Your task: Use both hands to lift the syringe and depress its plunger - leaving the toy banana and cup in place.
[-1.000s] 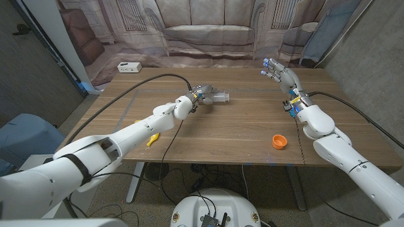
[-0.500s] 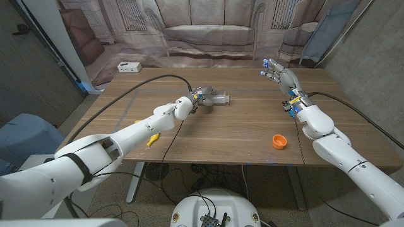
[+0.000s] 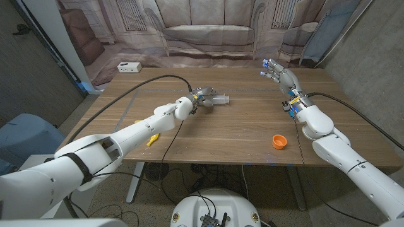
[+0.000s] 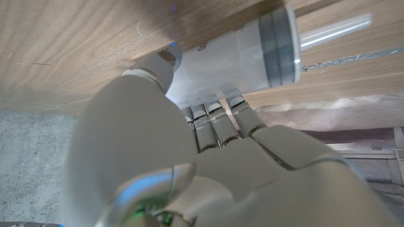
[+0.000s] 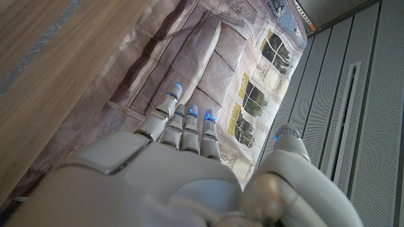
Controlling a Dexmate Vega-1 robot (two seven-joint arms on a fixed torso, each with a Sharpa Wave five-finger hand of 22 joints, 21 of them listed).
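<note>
A wooden counter point(image 3: 227, 135) stands before a printed backdrop point(image 3: 208, 28) picturing a sofa and windows. Grey walls point(image 3: 372, 44) flank it; a blue chair point(image 3: 22, 135) sits alongside.

Clear syringe point(image 3: 219, 99) with grey plunger seal, mid-table.

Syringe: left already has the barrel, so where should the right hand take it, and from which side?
Probably the plunger rod end. The left hand holds the syringe by its clear barrel, lying sideways, with the rod poking out free toward the robot's right. The right hand, raised and apart, should come in from that side.
</note>
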